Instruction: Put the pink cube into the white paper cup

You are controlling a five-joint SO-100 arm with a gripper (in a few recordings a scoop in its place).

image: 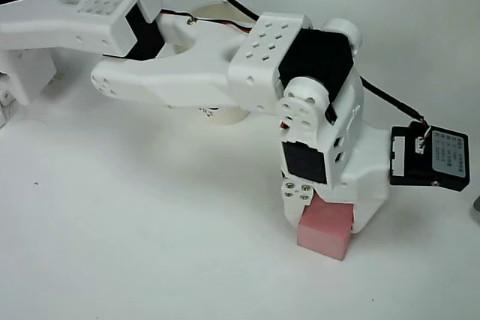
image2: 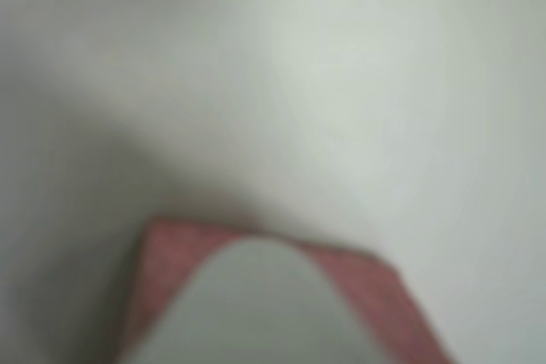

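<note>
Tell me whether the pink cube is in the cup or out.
Out. The pink cube sits on the table at the gripper, apart from the cup under the arm.

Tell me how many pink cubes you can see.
1. The pink cube sits on the white table under the end effector, at lower right overhead; others could hide beneath the arm.

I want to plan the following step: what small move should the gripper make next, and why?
Probably lift straight up. In the overhead view the gripper sits over the pink cube on the table, apparently gripping it, while the white paper cup stands apart, partly under the arm.
</note>
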